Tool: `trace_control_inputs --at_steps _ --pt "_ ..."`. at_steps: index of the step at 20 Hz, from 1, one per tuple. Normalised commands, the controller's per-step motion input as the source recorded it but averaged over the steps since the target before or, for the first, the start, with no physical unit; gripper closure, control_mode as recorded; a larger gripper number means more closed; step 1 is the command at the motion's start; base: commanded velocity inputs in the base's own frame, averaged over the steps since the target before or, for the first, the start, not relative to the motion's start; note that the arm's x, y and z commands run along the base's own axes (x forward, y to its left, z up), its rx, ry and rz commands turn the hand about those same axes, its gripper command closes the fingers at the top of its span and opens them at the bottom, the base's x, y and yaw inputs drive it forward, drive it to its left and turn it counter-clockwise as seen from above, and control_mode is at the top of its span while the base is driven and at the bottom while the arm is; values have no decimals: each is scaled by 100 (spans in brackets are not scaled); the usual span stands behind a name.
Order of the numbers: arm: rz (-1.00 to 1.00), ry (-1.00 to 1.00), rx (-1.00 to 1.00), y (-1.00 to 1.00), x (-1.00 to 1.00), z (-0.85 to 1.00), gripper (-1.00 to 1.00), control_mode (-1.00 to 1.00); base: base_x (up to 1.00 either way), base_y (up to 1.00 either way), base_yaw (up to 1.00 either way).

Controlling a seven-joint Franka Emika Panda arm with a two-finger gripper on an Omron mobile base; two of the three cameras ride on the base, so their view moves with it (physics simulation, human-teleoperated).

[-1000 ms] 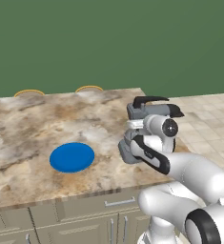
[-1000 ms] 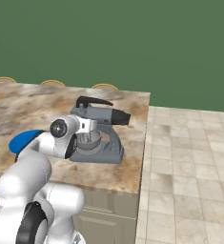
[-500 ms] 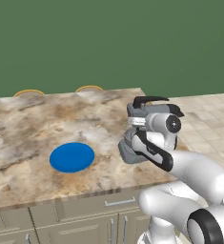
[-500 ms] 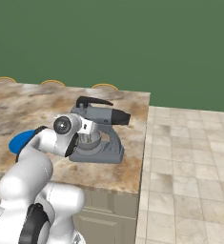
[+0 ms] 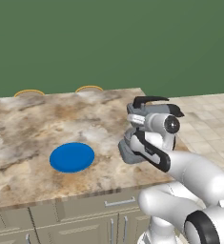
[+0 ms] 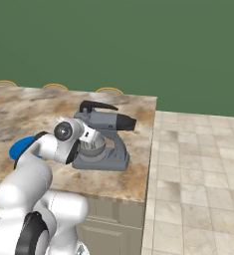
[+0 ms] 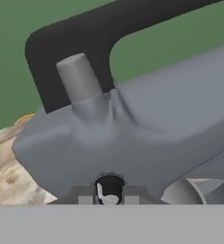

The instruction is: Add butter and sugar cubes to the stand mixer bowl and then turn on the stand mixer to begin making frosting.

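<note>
Right up close, our gripper [image 7: 108, 193] is pressed in at the front of the stand mixer [image 6: 101, 137], and compared with a second ago the hand has crept a little tighter against the mixer head. We reckon that means we're on the switch-on step. The fingers sit nearly closed, but we can't tell whether they grip anything. The mixer is smooth matte grey with a curved black lever [image 7: 85, 38] and a stubby grey post [image 7: 77, 76]. The stand mixer bowl [image 6: 94, 148] sits under the head, rounded metal. Further off, a flat round blue plate [image 5: 72, 157] lies bare on the veined marble tabletop [image 5: 32, 128].
</note>
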Motion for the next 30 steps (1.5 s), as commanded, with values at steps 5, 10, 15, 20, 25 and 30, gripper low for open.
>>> trace_control_inputs --at_steps 5,10,15,20,25,30 --pt "-3 0 16 -7 0 0 100 -100 0 0 0" --pt "-1 0 18 -9 0 0 100 -100 0 0 0" --pt "0 0 19 -12 0 0 100 -100 0 0 0" --pt "0 0 20 -10 0 0 100 -100 0 0 0" --pt "0 0 20 -12 0 0 100 -100 0 0 0" --pt "0 0 21 -11 0 0 100 -100 0 0 0"
